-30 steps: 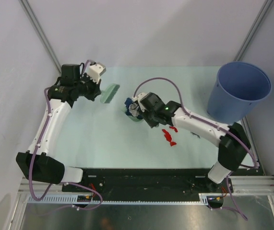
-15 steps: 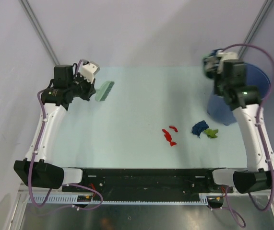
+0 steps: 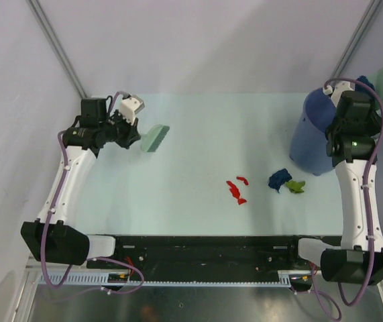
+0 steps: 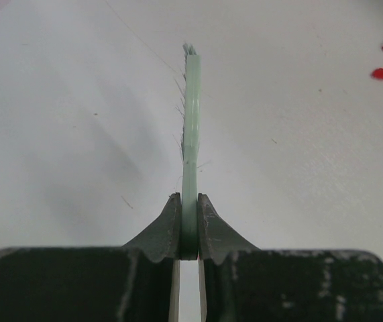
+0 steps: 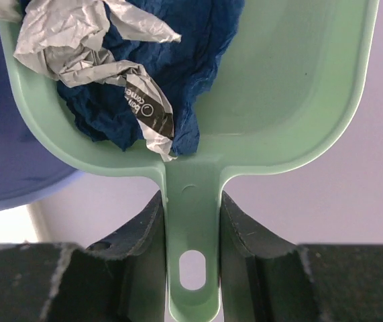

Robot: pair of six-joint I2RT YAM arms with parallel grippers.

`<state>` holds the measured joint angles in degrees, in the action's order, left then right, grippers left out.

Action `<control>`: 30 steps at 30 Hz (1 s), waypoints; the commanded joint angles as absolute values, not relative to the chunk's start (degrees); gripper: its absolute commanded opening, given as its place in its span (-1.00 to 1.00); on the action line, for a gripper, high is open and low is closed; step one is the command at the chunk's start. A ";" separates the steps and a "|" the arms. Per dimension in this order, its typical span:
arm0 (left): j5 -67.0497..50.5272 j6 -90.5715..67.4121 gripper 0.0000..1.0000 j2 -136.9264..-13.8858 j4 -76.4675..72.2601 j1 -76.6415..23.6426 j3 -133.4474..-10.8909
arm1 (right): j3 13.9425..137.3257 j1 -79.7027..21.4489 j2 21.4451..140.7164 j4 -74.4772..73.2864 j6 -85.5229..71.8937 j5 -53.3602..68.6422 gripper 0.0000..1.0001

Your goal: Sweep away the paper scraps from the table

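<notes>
My left gripper (image 3: 135, 136) is shut on the mint-green brush (image 3: 154, 139), held at the table's far left; the brush shows edge-on in the left wrist view (image 4: 190, 127). My right gripper (image 3: 364, 100) is shut on the handle of the mint-green dustpan (image 5: 292, 100), raised beside the blue bucket (image 3: 318, 137). Dark blue (image 5: 198, 40) and white (image 5: 97, 47) paper scraps lie in the pan. On the table (image 3: 191, 194) lie red scraps (image 3: 236, 189), a dark blue scrap (image 3: 279, 179) and a green scrap (image 3: 295, 186).
The tall blue bucket stands at the table's far right corner. A black-and-metal rail (image 3: 204, 248) runs along the near edge. Grey walls close in the back and sides.
My right arm has swung from mid-table to the far right, lifting the dustpan with scraps up beside the bucket. My left gripper with the brush has barely moved.
</notes>
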<state>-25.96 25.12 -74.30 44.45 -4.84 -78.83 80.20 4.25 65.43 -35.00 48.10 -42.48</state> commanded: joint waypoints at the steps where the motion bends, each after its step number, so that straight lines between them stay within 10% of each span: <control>1: -31.37 28.47 -1.00 -71.46 43.68 -4.75 -76.82 | 79.63 4.92 68.99 -27.68 68.72 -52.11 -1.00; 30: -36.65 31.47 -1.00 -72.07 43.07 -4.66 -74.27 | 70.66 2.20 66.44 -18.74 87.54 -52.28 -1.00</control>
<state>-33.76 30.00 -72.86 44.69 -4.86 -74.63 70.28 1.67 67.90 -24.82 80.20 -50.63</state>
